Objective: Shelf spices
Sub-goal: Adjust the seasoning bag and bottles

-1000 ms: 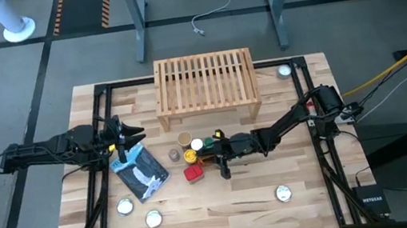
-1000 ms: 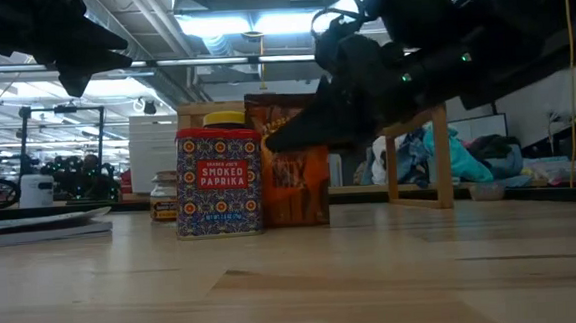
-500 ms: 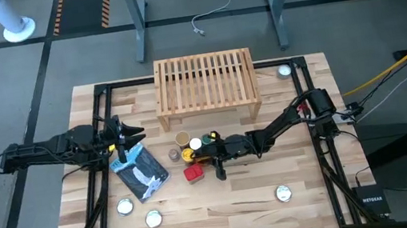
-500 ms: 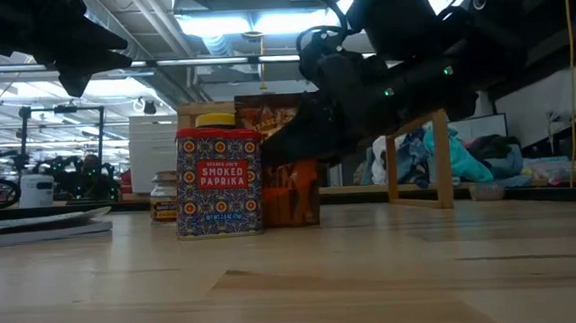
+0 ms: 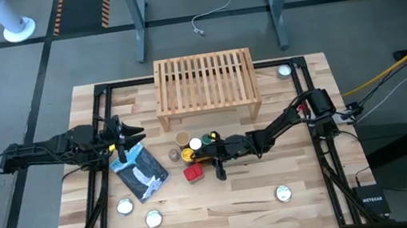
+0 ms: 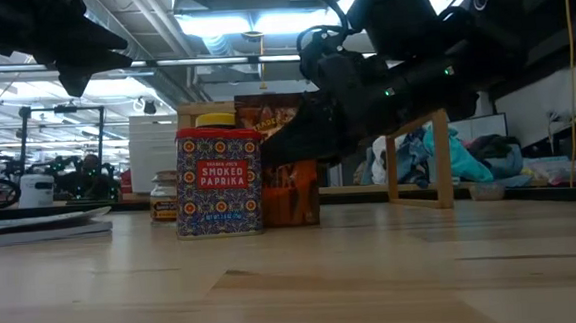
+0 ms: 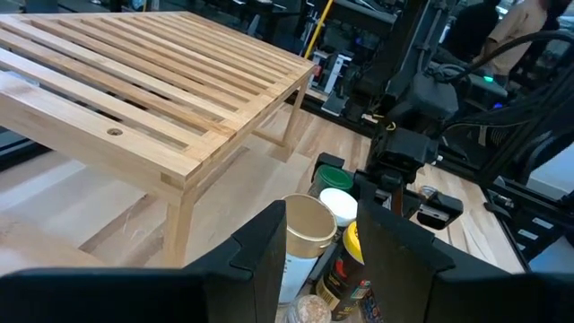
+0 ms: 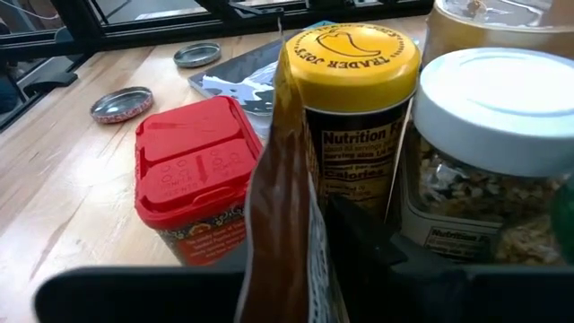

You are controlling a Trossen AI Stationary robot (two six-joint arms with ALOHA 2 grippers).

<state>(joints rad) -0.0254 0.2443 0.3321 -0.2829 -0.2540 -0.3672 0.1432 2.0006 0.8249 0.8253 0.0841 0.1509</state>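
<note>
The spices stand in a cluster in front of the shelf (image 5: 206, 88): a tan-lidded jar (image 5: 183, 140), a white-lidded jar (image 8: 498, 99), a green-lidded jar (image 5: 207, 139), a yellow-lidded jar (image 8: 354, 54), a small clear jar (image 5: 174, 155), a red tin (image 6: 219, 181) and an orange packet (image 6: 292, 186). My right gripper (image 5: 211, 156) reaches into the cluster from the table's right and is part open around the packet. My left gripper (image 5: 135, 131) hangs open at the table's left, above a blue-and-white pouch, with nothing between its fingers. My right gripper straddles the orange packet's side edge (image 8: 291, 211), about the packet's upper half. One finger (image 8: 359, 238) lies on the packet's face; the packet hides the other. The fingers come nearly level from the table's right. The packet stands on its bottom edge (image 6: 292, 221) beside the red tin.
The blue-and-white pouch (image 5: 140, 172) lies flat at the left. Flat silver discs lie near the front edge (image 5: 125, 206), (image 5: 153, 218), (image 5: 283, 193) and right of the shelf (image 5: 284, 71). Bare wood spreads at the front middle and right.
My right gripper has edged toward the table's left and slightly down. The orange packet, broad to the low view before, has turned and now shows narrower, closer behind the red tin.
</note>
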